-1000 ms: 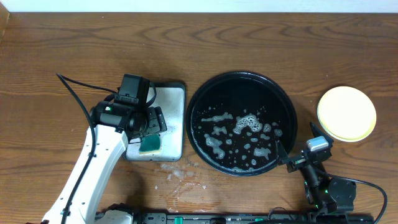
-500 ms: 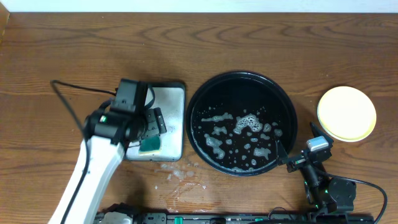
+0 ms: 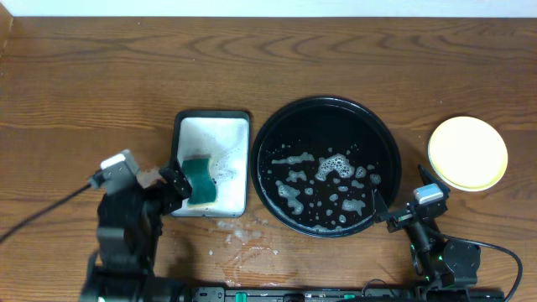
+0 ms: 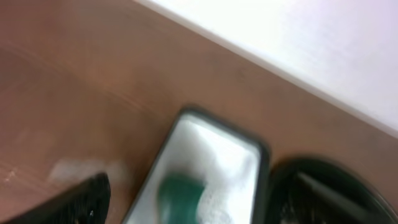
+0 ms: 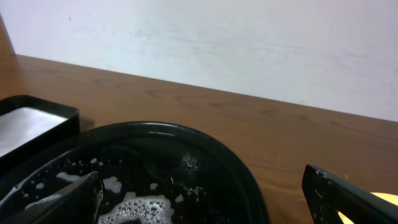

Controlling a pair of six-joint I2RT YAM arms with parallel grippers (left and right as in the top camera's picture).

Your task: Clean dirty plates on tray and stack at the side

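Observation:
The black tray (image 3: 327, 101) sits in the middle of the table and holds only patches of soap foam (image 3: 334, 165); no plate is on it. The plates (image 3: 467, 153) stand stacked at the right of the tray, a yellow one on top, the ones beneath mostly hidden. My right gripper (image 3: 393, 214) is open and empty at the tray's front right rim, which shows in the right wrist view (image 5: 186, 128). My left gripper (image 3: 172, 180) is open and empty at the left edge of the grey tray. The left wrist view is blurred.
A grey rectangular tray (image 3: 226, 134) left of the black tray holds foam and a green sponge (image 3: 200, 180), also seen in the left wrist view (image 4: 180, 193). Water and foam are spilled on the table (image 3: 243, 236) in front of it.
My left arm has pulled back from above the grey tray towards the front left. The green sponge now lies uncovered in that tray. The right arm has not moved.

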